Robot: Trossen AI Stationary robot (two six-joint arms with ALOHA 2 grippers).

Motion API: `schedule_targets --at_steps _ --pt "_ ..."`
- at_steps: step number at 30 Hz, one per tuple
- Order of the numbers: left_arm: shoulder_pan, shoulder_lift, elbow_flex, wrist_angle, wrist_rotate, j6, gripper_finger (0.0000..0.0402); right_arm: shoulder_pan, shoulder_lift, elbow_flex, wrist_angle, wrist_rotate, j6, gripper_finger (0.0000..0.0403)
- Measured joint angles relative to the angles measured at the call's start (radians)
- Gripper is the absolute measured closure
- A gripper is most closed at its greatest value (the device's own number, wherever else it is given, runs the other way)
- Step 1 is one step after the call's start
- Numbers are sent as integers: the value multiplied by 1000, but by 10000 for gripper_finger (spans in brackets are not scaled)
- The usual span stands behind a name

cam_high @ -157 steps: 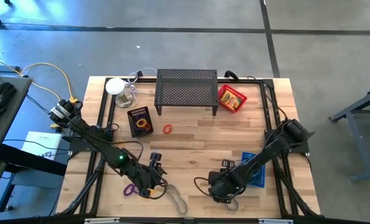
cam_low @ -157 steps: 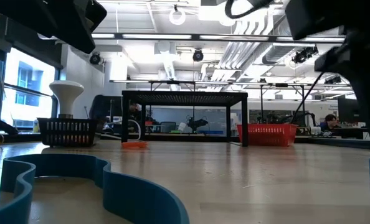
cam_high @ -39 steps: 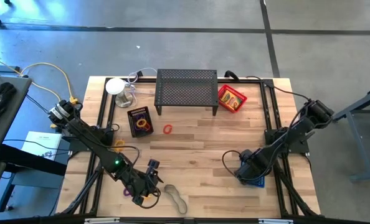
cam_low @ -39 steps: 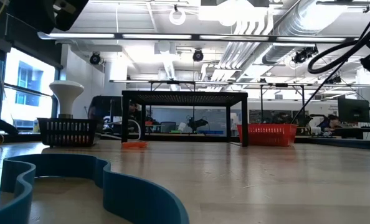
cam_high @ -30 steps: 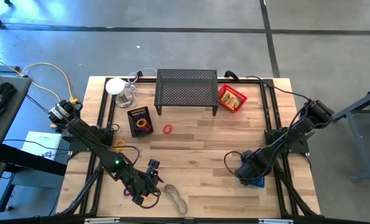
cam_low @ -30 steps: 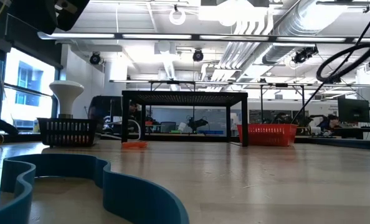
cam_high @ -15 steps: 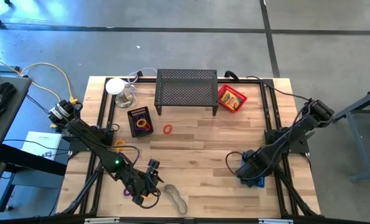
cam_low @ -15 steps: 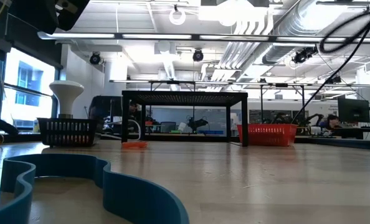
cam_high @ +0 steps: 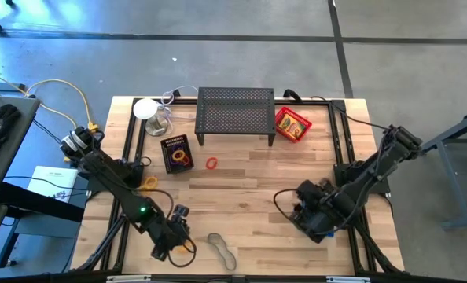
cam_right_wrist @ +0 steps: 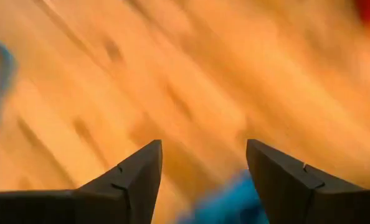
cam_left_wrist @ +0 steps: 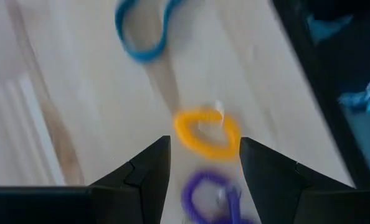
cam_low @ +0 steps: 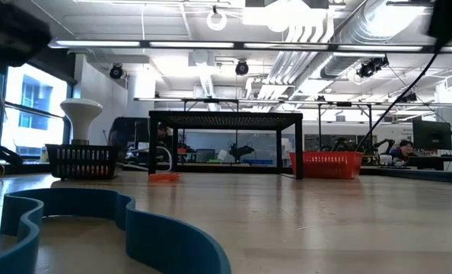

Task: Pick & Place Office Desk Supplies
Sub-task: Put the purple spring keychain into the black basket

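The black stand sits at the far middle of the wooden surface. Just right of it lies a red tray; left of its front leg, a black tray with rings inside; just before it, a small red ring. Well in front of the stand, at the near edge, lies a pale loop. Left of that loop hangs the left end effector, its fingers apart with nothing between them, above an orange ring and a purple ring. The right end effector hovers near the stand's right front, well toward the near edge, fingers spread and empty, with something blue just below them.
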Motion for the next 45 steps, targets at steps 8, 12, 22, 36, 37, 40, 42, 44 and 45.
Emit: schedule_targets --at_steps 8,12,22,36,37,40,42,44,45 --pt "-66 0 0 -160 -18 -69 218 26 54 0 339 366 -361 182" --pt "-71 0 0 -172 -28 -72 218 25 115 0 525 413 -474 182" --pt "-49 78 -8 -147 26 -277 218 22 312 0 769 326 -776 183" --pt "-50 81 -8 -198 -27 -310 218 -16 363 -1 887 177 -776 183" --pt "-50 81 -8 -222 -27 -305 218 -16 363 -1 891 167 -778 183" --pt "-50 81 -8 -259 -18 -309 218 -16 364 -1 903 158 -794 183" --pt "-50 81 -8 -247 -9 -321 218 -16 364 -1 909 158 -798 183" --pt "-51 81 -8 -226 -3 -323 218 -16 364 -1 909 158 -798 183" --pt "-51 81 -8 -210 -1 -323 218 -16 364 -1 909 158 -798 183"
